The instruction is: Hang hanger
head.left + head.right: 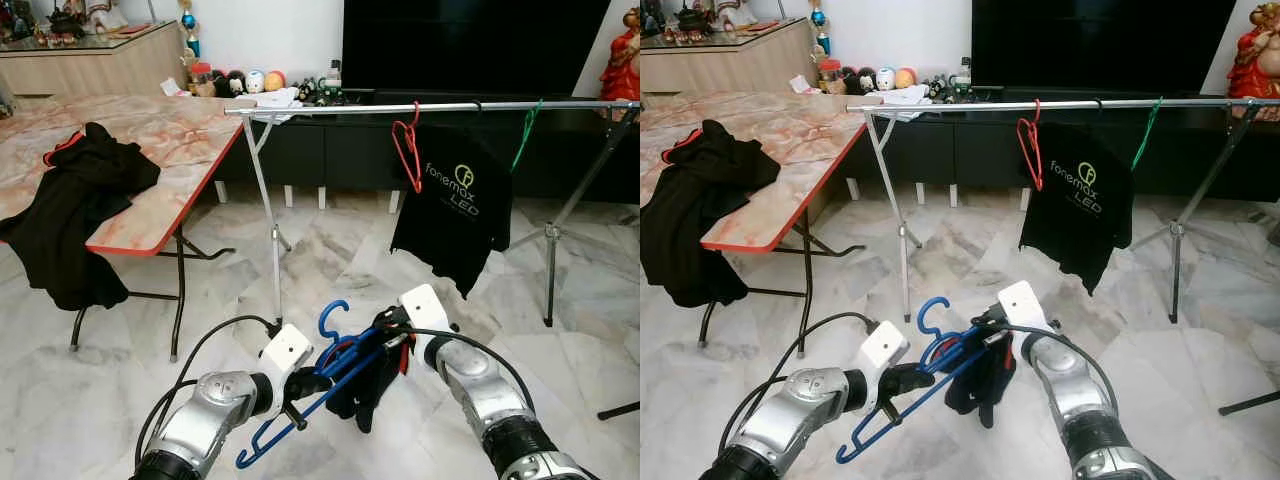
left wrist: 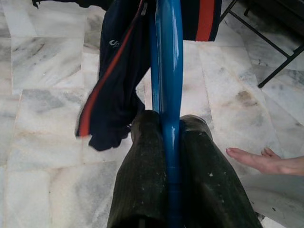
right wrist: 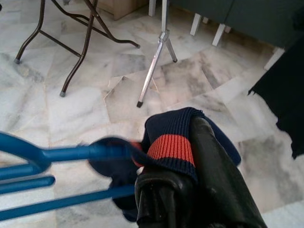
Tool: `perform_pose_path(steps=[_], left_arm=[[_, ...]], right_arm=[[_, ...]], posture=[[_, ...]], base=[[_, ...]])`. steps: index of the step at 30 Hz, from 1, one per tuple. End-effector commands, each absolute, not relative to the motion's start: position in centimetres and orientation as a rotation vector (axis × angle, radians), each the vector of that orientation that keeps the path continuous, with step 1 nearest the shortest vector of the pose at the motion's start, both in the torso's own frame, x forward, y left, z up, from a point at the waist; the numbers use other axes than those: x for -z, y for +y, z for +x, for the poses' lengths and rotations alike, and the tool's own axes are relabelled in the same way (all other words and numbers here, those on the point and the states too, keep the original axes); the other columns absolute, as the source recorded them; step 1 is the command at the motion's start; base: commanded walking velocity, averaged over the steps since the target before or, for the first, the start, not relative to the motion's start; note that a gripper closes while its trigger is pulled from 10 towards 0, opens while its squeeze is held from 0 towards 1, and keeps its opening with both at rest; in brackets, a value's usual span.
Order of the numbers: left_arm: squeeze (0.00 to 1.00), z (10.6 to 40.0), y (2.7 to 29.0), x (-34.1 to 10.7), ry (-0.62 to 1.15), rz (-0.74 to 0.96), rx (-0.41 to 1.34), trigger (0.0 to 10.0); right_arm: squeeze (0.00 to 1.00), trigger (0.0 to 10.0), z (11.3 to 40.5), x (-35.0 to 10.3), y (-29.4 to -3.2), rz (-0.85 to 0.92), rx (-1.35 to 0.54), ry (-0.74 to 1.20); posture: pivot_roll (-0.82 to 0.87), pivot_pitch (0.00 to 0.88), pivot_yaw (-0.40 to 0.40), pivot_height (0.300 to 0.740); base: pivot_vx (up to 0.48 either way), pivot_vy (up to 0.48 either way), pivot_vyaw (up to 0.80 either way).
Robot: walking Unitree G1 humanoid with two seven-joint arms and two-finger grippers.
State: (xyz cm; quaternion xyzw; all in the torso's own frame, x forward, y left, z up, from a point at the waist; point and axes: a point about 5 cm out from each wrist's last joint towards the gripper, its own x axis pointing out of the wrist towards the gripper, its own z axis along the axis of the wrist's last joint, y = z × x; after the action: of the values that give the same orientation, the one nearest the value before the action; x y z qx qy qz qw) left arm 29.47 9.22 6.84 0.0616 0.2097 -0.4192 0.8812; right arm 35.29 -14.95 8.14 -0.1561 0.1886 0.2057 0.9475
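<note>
- The left hand (image 1: 296,392) is clamping the blue hanger (image 1: 300,405) on one of its bars, fingers (image 2: 142,180) pressed tight against either side of the plastic; the hanger is being held low in front of the robot, at about table-top height.
- The right hand (image 1: 392,335) is closing its fingers on the ribbed, red-striped edge of a dark navy garment (image 1: 362,385); the cloth is draping off the hanger and sagging beneath it.
- The hanger's long axis is running from low on the robot's left up towards its right; its hook (image 1: 330,315) is pointing up and away, towards the rail.
- The clothes rail (image 1: 430,106) is standing ahead and well above both hands; a red hanger (image 1: 407,145), a black printed shirt (image 1: 455,205) and a green hanger (image 1: 525,135) are hanging on it; bare rail is showing to the left of the red one.
- My guess: the left hand is the one to lift the hook forward and up over the bar.
- A table (image 1: 190,150) with black clothing (image 1: 75,210) is standing off to the left; someone's hand (image 2: 263,159) is resting near the floor.
</note>
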Motion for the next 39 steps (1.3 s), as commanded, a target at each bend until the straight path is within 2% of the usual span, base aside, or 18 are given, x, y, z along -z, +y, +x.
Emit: perform_pose_path(steps=[1, 4, 9, 12, 13, 15, 17, 20, 28, 35, 39], left_arm=[[0.0, 29.7, 9.3, -7.0, 0.431, 0.132, 0.873, 10.0], [0.0, 29.8, 9.4, -6.9, 0.436, 0.138, 0.868, 10.0], [0.0, 30.0, 9.5, -6.7, 0.446, 0.149, 0.845, 10.0], [0.0, 29.8, 9.4, -6.7, 0.45, 0.132, 0.871, 10.0], [0.0, 29.8, 9.4, -6.7, 0.45, 0.13, 0.875, 10.0], [0.0, 29.6, 9.3, -6.8, 0.456, 0.129, 0.899, 10.0], [0.0, 29.7, 9.5, -6.8, 0.456, 0.147, 0.886, 10.0], [0.0, 29.9, 9.8, -6.7, 0.454, 0.164, 0.853, 10.0], [0.0, 30.5, 9.8, -7.0, 0.428, 0.164, 0.812, 10.0], [0.0, 30.5, 9.9, -7.0, 0.425, 0.165, 0.813, 10.0], [0.0, 30.4, 9.8, -6.9, 0.427, 0.159, 0.815, 10.0]], right_arm=[[0.0, 10.0, 35.6, -9.0, -15.0, -0.316, -0.433, 0.377], [0.0, 10.0, 35.8, -9.3, -15.7, -0.319, -0.407, 0.369], [0.0, 10.0, 36.1, -11.4, -15.5, -0.072, -0.396, 0.283], [0.0, 10.0, 36.2, -11.9, -15.4, -0.028, -0.408, 0.261], [0.0, 10.0, 36.2, -11.9, -15.5, -0.037, -0.408, 0.26], [0.0, 10.0, 36.2, -11.3, -16.5, -0.234, -0.358, 0.283], [0.0, 10.0, 36.1, -11.3, -16.7, -0.273, -0.361, 0.284], [0.0, 10.0, 36.2, -11.9, -16.5, -0.21, -0.367, 0.267], [0.0, 10.0, 35.3, -9.0, -17.1, -0.431, -0.32, 0.373], [0.0, 10.0, 34.8, -8.8, -16.3, -0.307, -0.337, 0.363], [0.0, 10.0, 35.3, -11.4, -15.5, -0.111, -0.364, 0.257]], posture=[[0.0, 0.0, 0.028, 0.74], [-0.01, 0.0, 0.028, 0.74], [-0.01, 0.0, 0.028, 0.74], [-0.01, 0.0, 0.028, 0.74], [-0.01, 0.0, 0.028, 0.74], [0.0, 0.0, 0.028, 0.74], [0.0, 0.0, 0.028, 0.74], [-0.01, 0.0, 0.029, 0.74], [0.0, 0.0, 0.028, 0.74], [0.0, 0.0, 0.031, 0.74], [-0.01, 0.0, 0.031, 0.74]], base=[[0.0, 0.0, 0.0], [0.0, 0.0, 0.0], [0.0, 0.0, 0.0], [0.0, 0.0, 0.0], [0.0, 0.0, 0.0], [0.0, 0.0, 0.0], [0.0, 0.0, 0.0], [0.0, 0.0, 0.0], [0.0, 0.0, 0.0], [0.0, 0.0, 0.0], [0.0, 0.0, 0.0]])
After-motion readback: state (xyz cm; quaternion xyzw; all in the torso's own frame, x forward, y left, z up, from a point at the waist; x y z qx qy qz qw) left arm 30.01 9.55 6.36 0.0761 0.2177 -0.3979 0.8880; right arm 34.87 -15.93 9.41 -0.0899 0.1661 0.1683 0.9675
